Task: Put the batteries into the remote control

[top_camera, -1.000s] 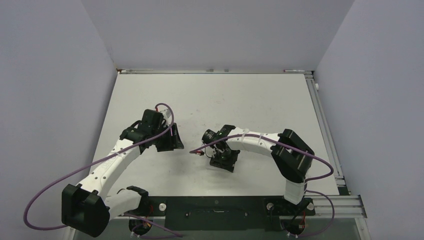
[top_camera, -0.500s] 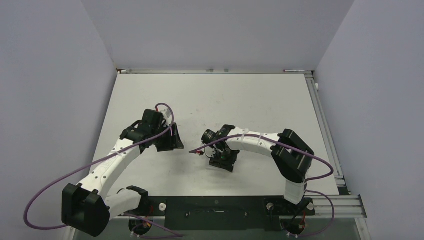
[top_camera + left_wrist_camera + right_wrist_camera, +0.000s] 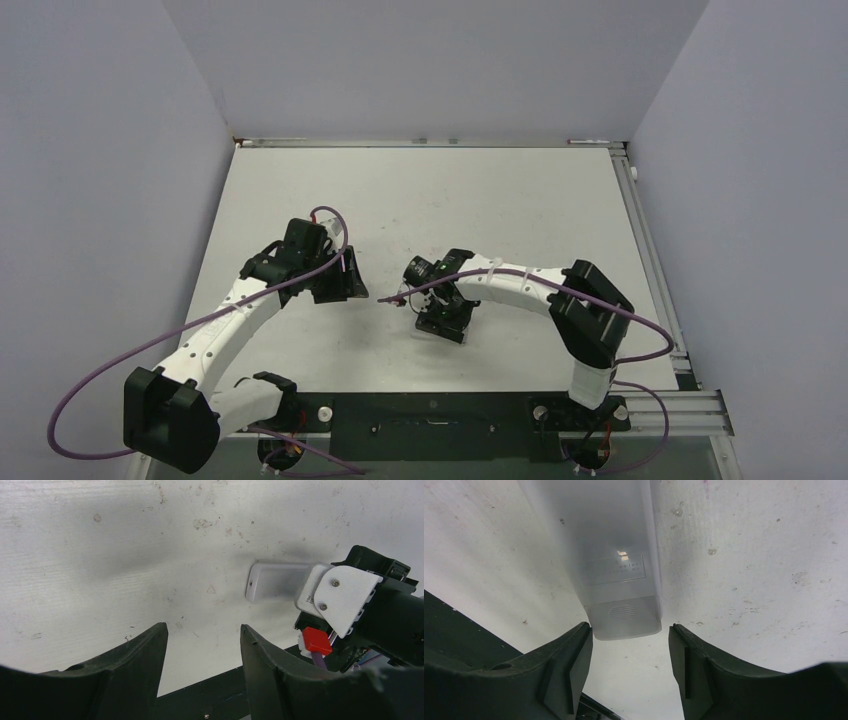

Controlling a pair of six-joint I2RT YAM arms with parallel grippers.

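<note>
Scuffed white surface [image 3: 500, 190]. Remote control [image 3: 619, 570] lies plain back up at ctr of right wrist view, near end just btwn tips of right tool [image 3: 629, 627], jaws apart, slim gap on right side; left tool [image 3: 203, 626] spread w/ nothing btwn, remote at right of its view.

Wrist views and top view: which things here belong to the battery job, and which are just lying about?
Job:
- white rectangular plastic remote control, back up
- right tool, open, straddling the remote's end
- left tool, open, holding nothing
- no batteries in view

Lying about:
- nothing loose visible; only the scuffed white table and purple arm cables
</note>
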